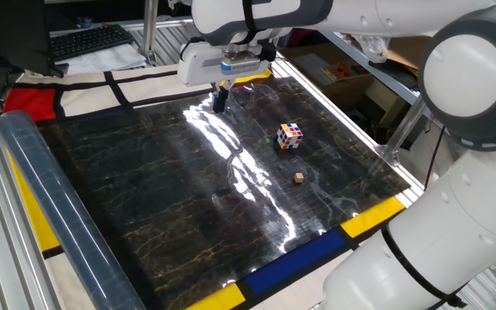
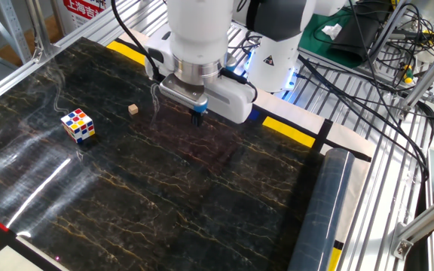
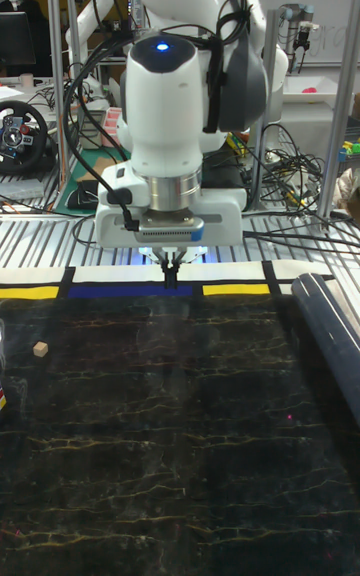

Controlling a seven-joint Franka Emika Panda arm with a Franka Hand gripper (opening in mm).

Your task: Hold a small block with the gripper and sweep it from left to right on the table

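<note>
**Task status: block not yet grasped**

The gripper [image 2: 197,114] is hanging above the table [image 2: 202,188] with its fingers drawn close together and nothing visible between them. The small block [image 2: 132,109] is lying untouched on the table, well apart from the gripper (the puzzle cube [image 2: 77,126] is sitting further off). Approach, grasp and sweep are all remaining.

Aluminium frame rails [image 2: 398,143], tangled black cables [image 2: 368,45], steering wheel [image 3: 22,139], keyboard [image 1: 89,40], lab clutter behind.
</note>
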